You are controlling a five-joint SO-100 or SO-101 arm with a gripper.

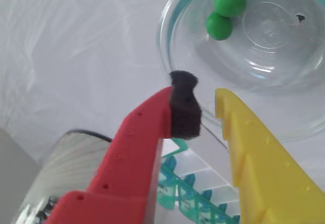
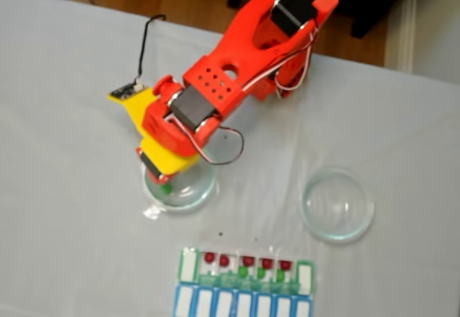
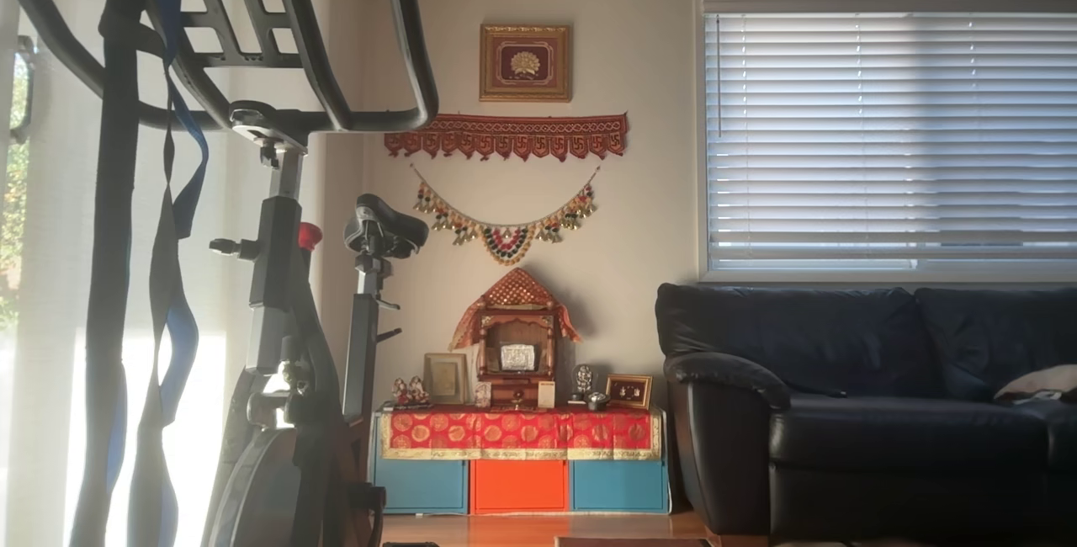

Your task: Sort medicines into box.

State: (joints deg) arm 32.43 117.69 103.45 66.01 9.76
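In the wrist view, I note the gripper [image 1: 205,109] released, empty, over the glass dish [image 1: 172,46]; two green pills [image 1: 219,26] lie at twelve o'clock from its tips, more in line with the yellow finger.

You can count two green pills [image 1: 225,12] in the glass dish [image 1: 172,36] in the wrist view. In the fixed view you see two glass dishes: one [image 2: 198,195] up-left of the pill organizer [image 2: 188,265], one [image 2: 338,205] up-right of it. In the organizer's green row you see five dark red pills [image 2: 210,257] and about three green ones [image 2: 243,271].
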